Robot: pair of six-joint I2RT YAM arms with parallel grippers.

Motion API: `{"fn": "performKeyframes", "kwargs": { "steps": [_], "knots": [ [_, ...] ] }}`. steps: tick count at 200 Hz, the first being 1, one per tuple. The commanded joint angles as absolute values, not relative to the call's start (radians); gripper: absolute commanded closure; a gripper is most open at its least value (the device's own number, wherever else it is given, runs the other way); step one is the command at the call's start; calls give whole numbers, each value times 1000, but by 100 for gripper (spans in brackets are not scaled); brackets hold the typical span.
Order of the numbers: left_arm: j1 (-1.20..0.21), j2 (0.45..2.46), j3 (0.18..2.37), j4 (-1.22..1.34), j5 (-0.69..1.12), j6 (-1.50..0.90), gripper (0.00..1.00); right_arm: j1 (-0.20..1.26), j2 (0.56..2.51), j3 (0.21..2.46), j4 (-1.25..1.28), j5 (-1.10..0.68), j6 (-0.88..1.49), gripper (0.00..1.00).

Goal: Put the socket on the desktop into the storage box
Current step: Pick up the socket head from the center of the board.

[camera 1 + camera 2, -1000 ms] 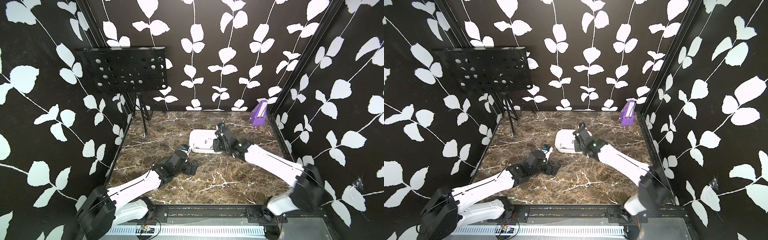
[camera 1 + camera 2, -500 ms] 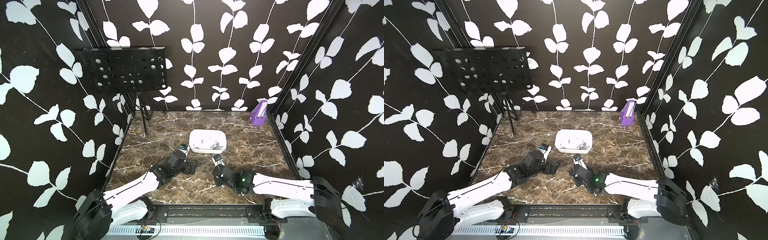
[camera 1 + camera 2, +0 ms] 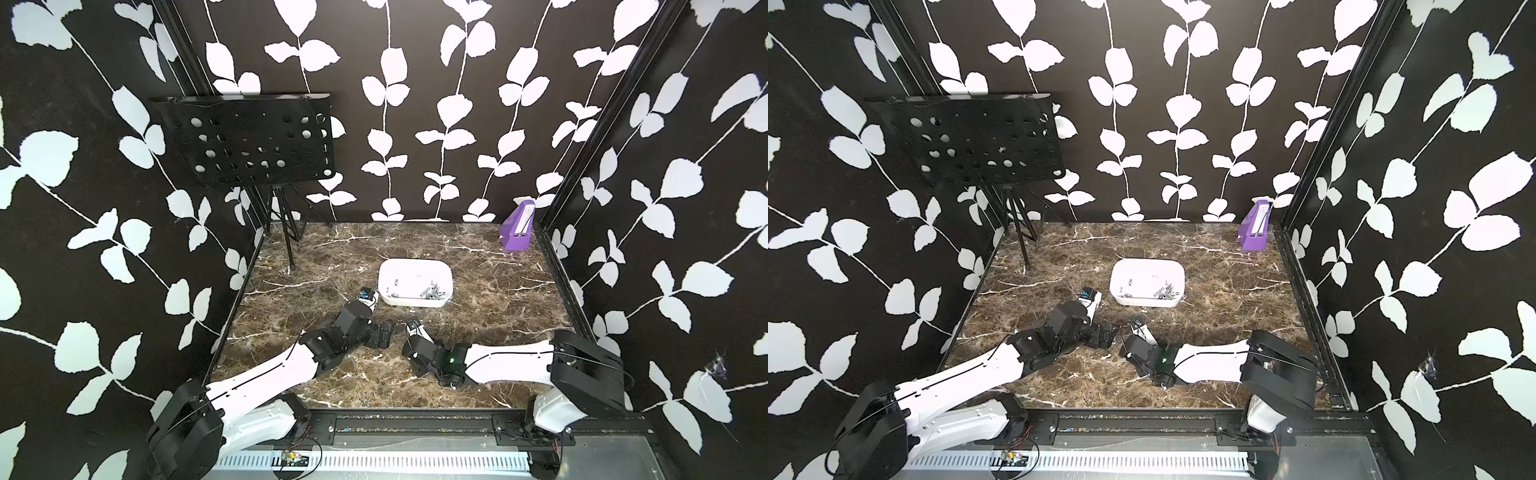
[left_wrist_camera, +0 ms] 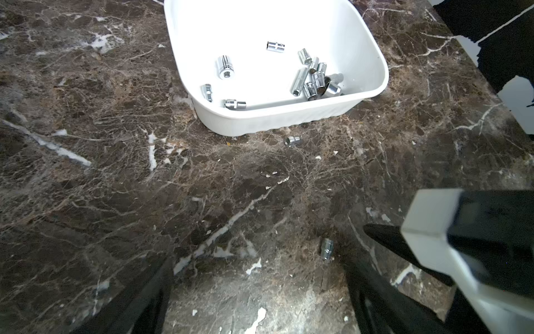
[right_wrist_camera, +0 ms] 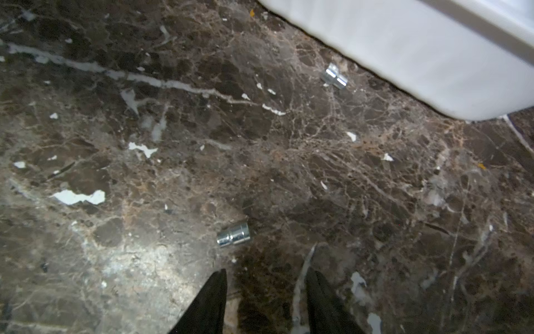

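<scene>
Now the storage box (image 4: 274,123) holds many chrome sockets (image 4: 317,83), while left fingers (image 4: 144,302) and right fingers (image 5: 208,306) gape empty.

1. You have the storage box (image 3: 411,300) sitting on the desktop (image 3: 478,266) around its middle, well apart from every edge.
2. Inside it, you see a heap of sockets (image 4: 316,81) toward its front right corner, with a few more lying apart toward its left side.
3. You find a loose socket (image 4: 292,140) on the desktop just before the box's front wall, not touching it.
4. A second socket (image 5: 233,234) lies nearer the front edge, just ahead of the right gripper (image 5: 265,277).
5. The left gripper (image 4: 260,283) sits just left of the right one, both between the box and the front edge.
6. At the back right corner you have a small box (image 3: 517,232); at the back left corner, a music stand (image 3: 249,141).
</scene>
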State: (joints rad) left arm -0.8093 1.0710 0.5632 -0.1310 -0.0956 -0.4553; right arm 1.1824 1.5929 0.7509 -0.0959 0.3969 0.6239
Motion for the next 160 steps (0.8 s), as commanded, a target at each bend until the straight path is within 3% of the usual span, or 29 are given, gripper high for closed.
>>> {"fn": "performKeyframes", "kwargs": {
  "steps": [1,108,160],
  "knots": [
    [-814,1047,546,-152,-111,-461,6,1189,1635,800,-55,426,609,52],
    [-814,1036,541,-153,-121,-464,6,1184,1723,819,-25,405,611,55],
    [-814,1035,541,-153,-122,-465,6,1175,1745,820,-19,382,627,65]
  ]
}}
